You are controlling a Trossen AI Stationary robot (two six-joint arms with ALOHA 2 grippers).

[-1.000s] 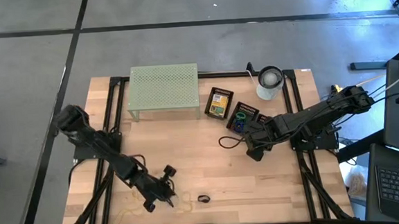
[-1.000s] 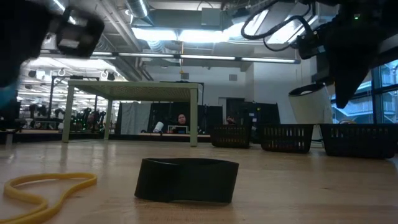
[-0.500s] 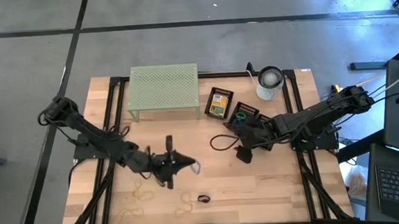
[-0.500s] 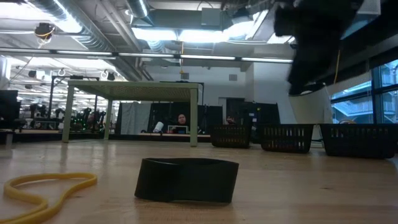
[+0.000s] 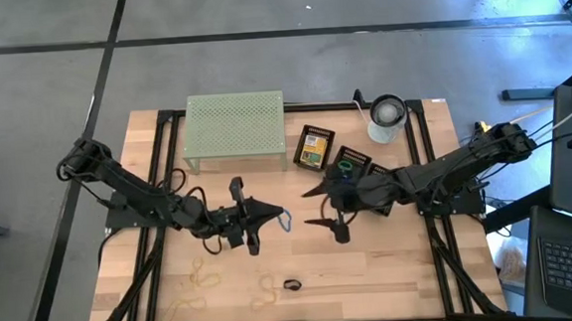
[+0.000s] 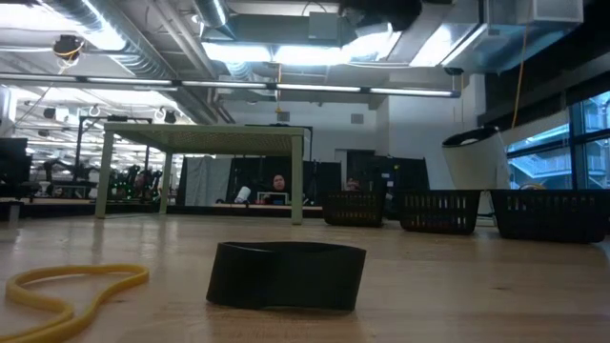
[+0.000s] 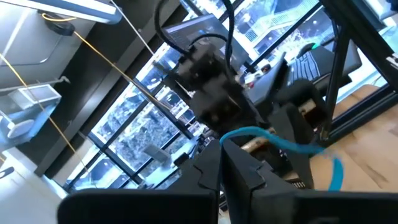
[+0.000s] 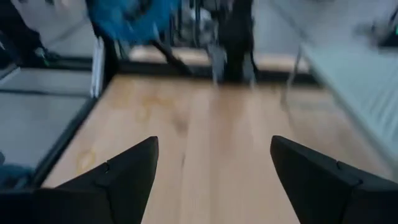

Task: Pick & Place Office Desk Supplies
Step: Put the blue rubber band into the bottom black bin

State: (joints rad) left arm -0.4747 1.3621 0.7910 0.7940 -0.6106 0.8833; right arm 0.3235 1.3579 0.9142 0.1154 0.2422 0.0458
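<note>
Over the middle of the wooden table (image 5: 392,264), just in front of the pale green perforated rack (image 5: 235,130), the two arms meet almost nose to nose. The left gripper (image 5: 268,218) has its fingers pressed together on a blue rubber band (image 5: 286,219), which dangles off its tip above the boards; the left wrist view shows the same blue loop (image 7: 273,140) pinched between the dark fingers. Facing it from the right, in front of the rack, the right gripper (image 5: 321,207) hangs with its two fingers spread wide apart, nothing between them, near the band but not touching it. Farther from the rack, toward the table's front edge, lie tan rubber bands (image 5: 205,278) and a small black band (image 5: 292,284). Beside the rack's right end sits a yellow-green crayon box (image 5: 313,148), with a white cup (image 5: 386,118) beyond it.
</note>
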